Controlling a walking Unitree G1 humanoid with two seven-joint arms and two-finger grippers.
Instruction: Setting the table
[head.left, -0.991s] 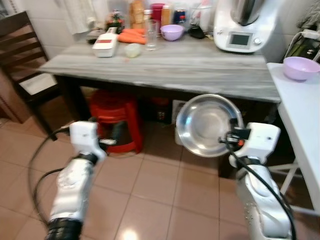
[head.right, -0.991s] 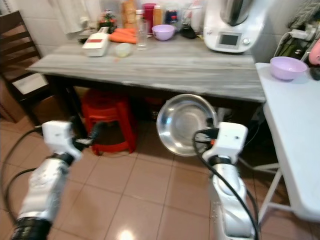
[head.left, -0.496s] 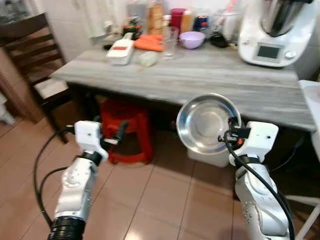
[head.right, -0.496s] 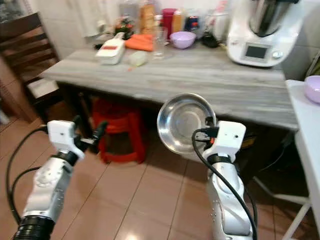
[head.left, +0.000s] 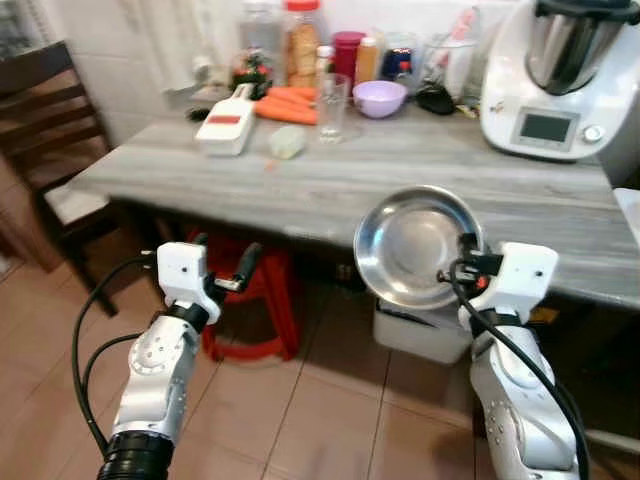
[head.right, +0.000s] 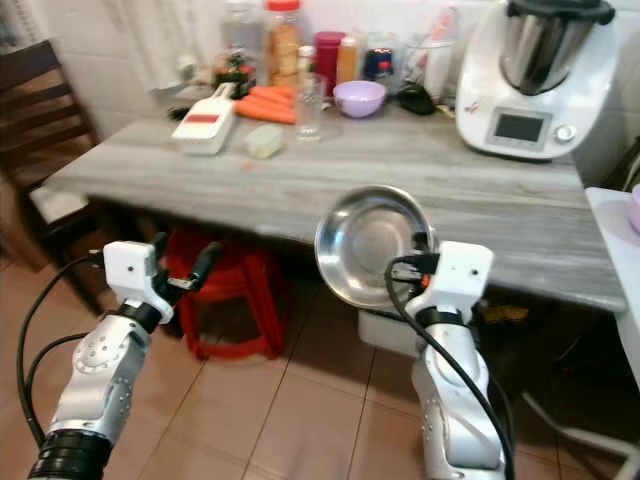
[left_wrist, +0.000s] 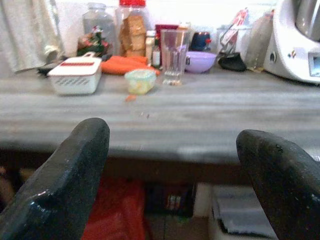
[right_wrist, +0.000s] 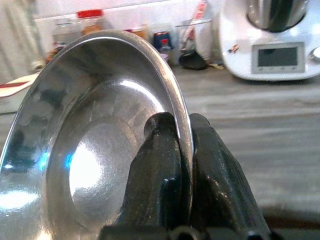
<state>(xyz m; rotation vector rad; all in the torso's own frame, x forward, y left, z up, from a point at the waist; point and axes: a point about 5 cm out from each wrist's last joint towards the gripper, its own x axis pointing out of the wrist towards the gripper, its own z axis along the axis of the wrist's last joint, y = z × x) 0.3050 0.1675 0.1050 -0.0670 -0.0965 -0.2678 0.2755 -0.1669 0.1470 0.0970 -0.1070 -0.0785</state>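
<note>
The round shiny steel bowl (head.left: 415, 245), likely light, stiff and slippery, is pinched by its rim in the right tool (right_wrist: 183, 131); the left tool (left_wrist: 175, 175) gapes wide, holding nothing, facing the grey wooden tabletop (head.left: 400, 180).

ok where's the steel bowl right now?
The steel bowl is pinched by its rim in the right gripper, held tilted on edge in front of the grey table, below the white kitchen machine.

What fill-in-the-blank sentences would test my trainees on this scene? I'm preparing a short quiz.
1. The right gripper is shut on the rim of a steel ____.
2. The left gripper is open and holds ____.
3. The purple bowl stands on the grey ____.
4. Under the table stands a ____ stool.

Missing words: bowl; nothing; table; red
</note>
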